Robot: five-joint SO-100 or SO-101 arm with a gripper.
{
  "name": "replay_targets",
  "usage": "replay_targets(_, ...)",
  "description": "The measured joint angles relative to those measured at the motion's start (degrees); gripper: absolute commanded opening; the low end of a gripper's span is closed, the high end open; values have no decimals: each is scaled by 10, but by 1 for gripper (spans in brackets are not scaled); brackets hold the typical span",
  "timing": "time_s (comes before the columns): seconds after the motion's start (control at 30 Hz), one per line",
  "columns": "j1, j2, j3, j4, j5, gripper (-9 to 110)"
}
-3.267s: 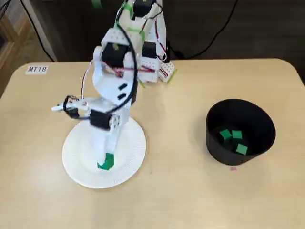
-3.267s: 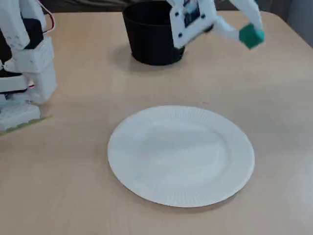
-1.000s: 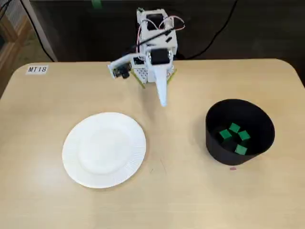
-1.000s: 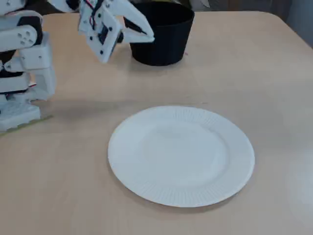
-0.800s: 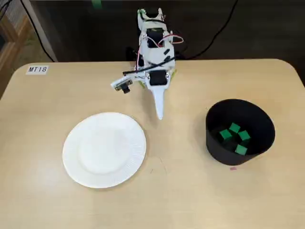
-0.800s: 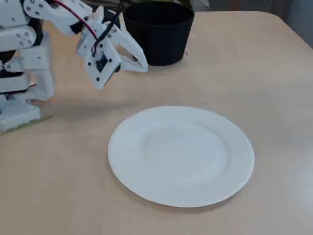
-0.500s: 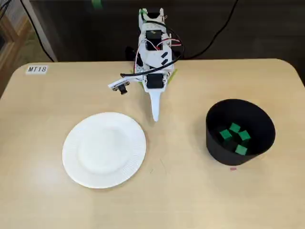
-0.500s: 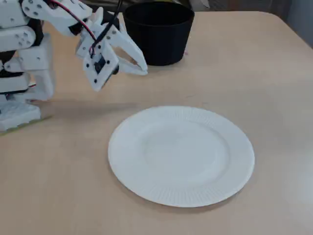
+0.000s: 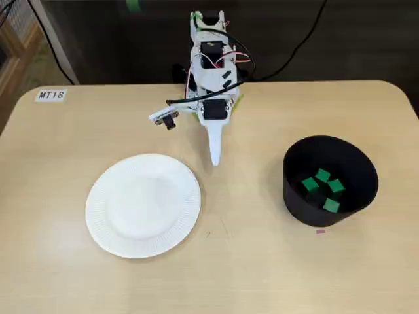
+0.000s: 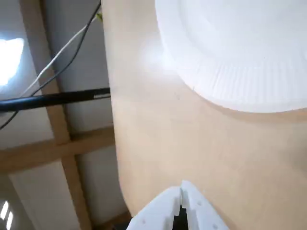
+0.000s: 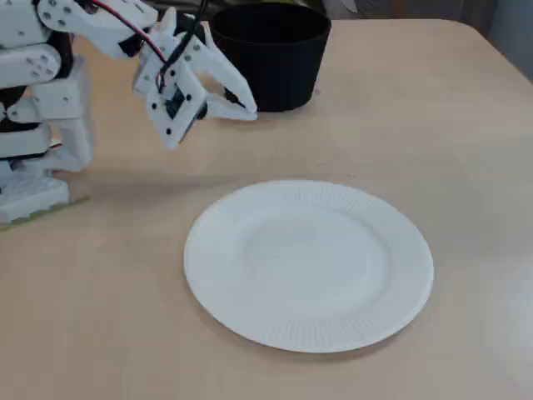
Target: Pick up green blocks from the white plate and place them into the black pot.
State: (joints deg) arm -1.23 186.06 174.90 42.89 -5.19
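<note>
The hand [image 9: 214,159], closed tight, is hovering over open worktop [image 9: 255,275] between the white plate [image 9: 98,226] and the black pot [image 9: 296,204]; four bright green blocks [image 9: 322,175] are lying inside.

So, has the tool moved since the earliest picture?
Yes. In a fixed view the tool, then over the white plate, now hangs off its rim, nearer the black pot.

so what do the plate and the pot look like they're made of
The plate looks like paper: matte white, thin, with fine pressed ribs all around its rim. The pot has a plain black wall with a dull finish and no shine; probably plastic, though the look leaves that open.
</note>
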Motion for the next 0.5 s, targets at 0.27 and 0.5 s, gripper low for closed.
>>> replay_targets(0.27,2,0,0,0,1,-2)
replay_targets(0.5,2,0,0,-1,1,-2)
